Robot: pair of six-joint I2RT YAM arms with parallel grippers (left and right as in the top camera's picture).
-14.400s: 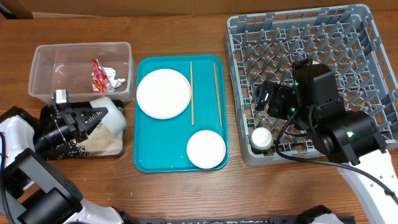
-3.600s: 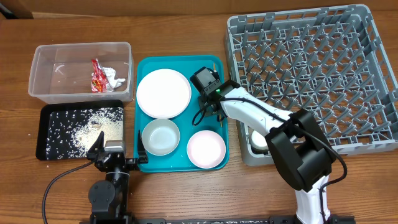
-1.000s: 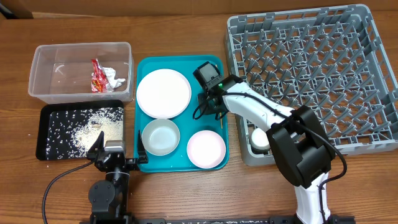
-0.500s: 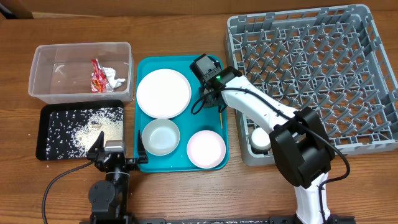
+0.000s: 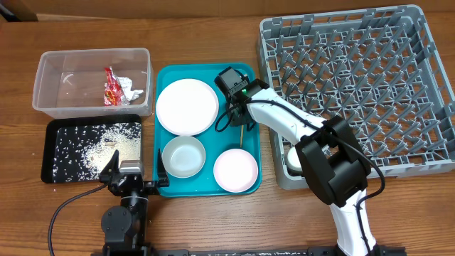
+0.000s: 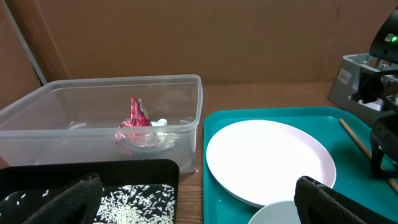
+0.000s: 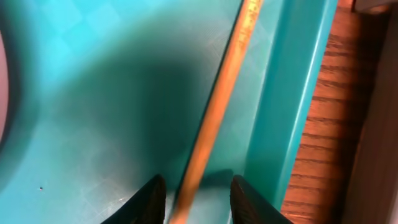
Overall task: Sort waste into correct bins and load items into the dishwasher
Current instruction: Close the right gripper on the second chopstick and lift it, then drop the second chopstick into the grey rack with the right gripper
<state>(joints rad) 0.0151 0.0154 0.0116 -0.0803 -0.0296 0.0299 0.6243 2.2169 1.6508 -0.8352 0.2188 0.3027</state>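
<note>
My right gripper [image 5: 239, 114] hovers over the right side of the teal tray [image 5: 168, 75]. In the right wrist view its jaws [image 7: 198, 184] stand open astride one wooden chopstick [image 7: 219, 102] lying along the tray floor, with a gap on each side. A short end of that chopstick [image 5: 242, 134] shows below the gripper. On the tray sit two white plates and a white bowl. A small white cup [image 5: 297, 158] rests in the grey dish rack [image 5: 355, 85]. My left gripper [image 5: 136, 171] is open at the front, holding nothing.
The clear tub [image 5: 43, 78] at back left holds the red-and-white wrapper [image 5: 112, 87] and the white tissue [image 5: 131, 91]. The black tray [image 5: 50, 153] in front of it carries loose rice [image 5: 99, 146]. The rack's wall stands close to the teal tray's right rim.
My right gripper moved left from over the dish rack and down to the teal tray and its jaws closed partway. The chopstick end below it swung left. The left arm moved a little and its jaws opened wide.
</note>
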